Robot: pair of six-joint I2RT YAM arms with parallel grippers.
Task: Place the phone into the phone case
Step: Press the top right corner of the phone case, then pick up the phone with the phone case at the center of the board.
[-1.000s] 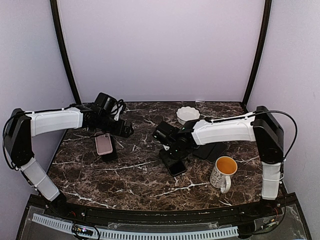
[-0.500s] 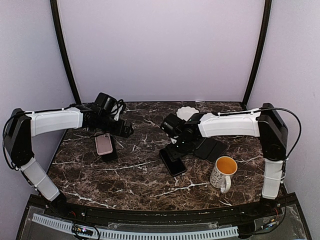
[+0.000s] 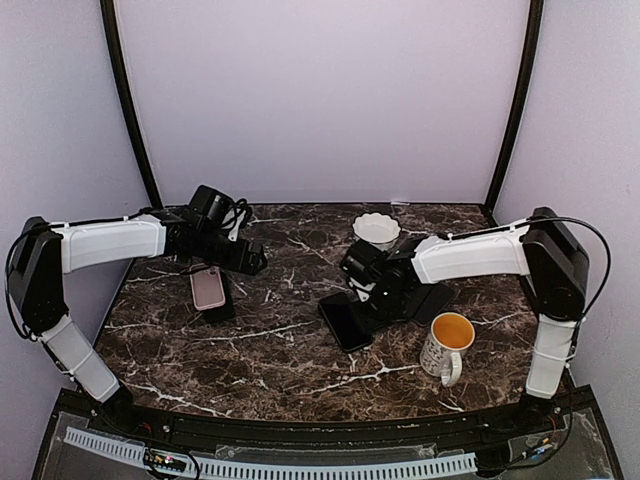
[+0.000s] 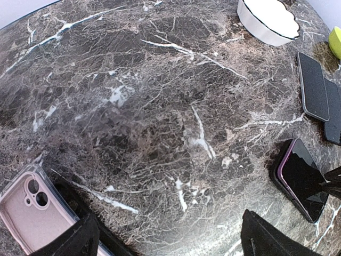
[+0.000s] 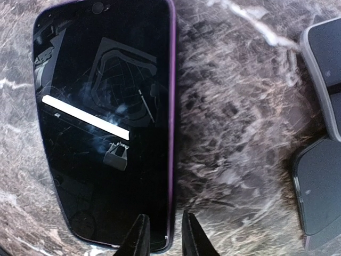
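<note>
Phone lies flat left of the mug; my right gripper sits nearly closed astride its edge (gripping? I can't tell). Left gripper gapes empty above the phone case, farther left of the mug.

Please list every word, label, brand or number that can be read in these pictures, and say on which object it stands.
Mug: dark print on its side, too small to read.
Phone: dark screen, only reflections, no text.
Nothing else bears readable text.
</note>
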